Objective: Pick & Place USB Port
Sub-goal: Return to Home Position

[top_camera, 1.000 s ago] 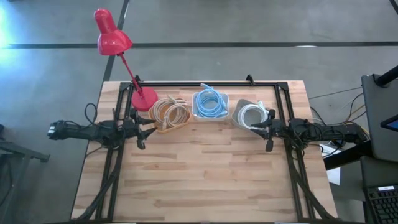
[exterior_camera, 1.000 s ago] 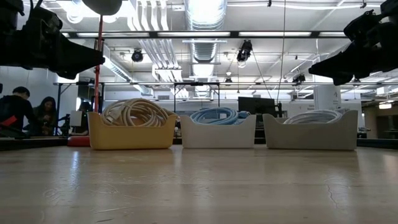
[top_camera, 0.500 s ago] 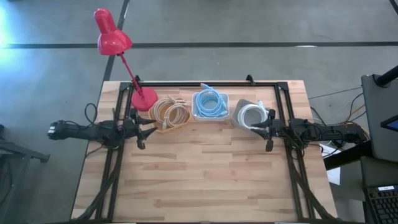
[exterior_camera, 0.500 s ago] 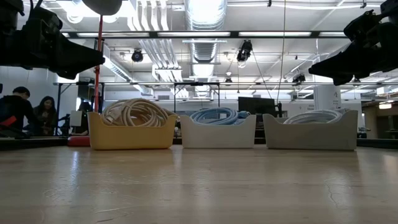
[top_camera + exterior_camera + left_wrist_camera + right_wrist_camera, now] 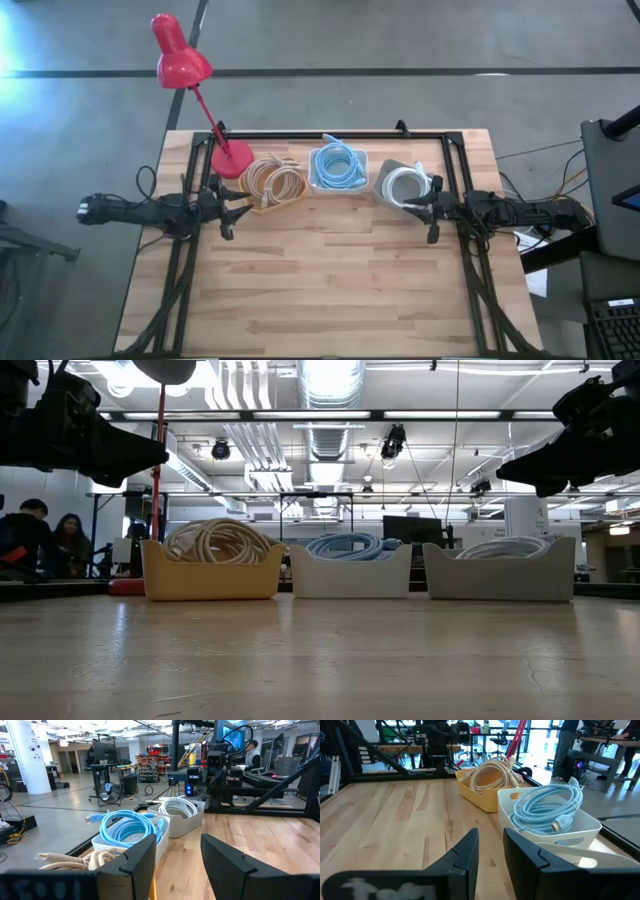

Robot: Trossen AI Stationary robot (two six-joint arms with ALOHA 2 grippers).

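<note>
The right gripper (image 5: pixel 410 207) hovers over the wooden table (image 5: pixel 320 290) with its two dark fingers a little apart and nothing between them. Its tips point toward the table's middle. Just beside those tips, on the far side, stands the grey bin (image 5: pixel 381 187), a smooth, round-cornered tub. In it lies the white USB cable (image 5: pixel 405 183), wound into a flat, roughly round coil with no clear long axis. Which way its plug points cannot be told. In the low view the coil's top loops (image 5: pixel 500 546) show just over the bin's rim (image 5: pixel 500 580).

The left gripper (image 5: pixel 243 207) faces the right one across the table, well apart from it, its fingers spread and empty. Just beyond its tips is a yellow bin (image 5: pixel 262 207) holding a coiled beige cable (image 5: pixel 272 180). Between the yellow bin and the grey one is a white bin (image 5: pixel 316 186) with a glossy light-blue cable (image 5: pixel 338 165) looped inside. A red desk lamp (image 5: pixel 180 60) stands behind the yellow bin.
</note>
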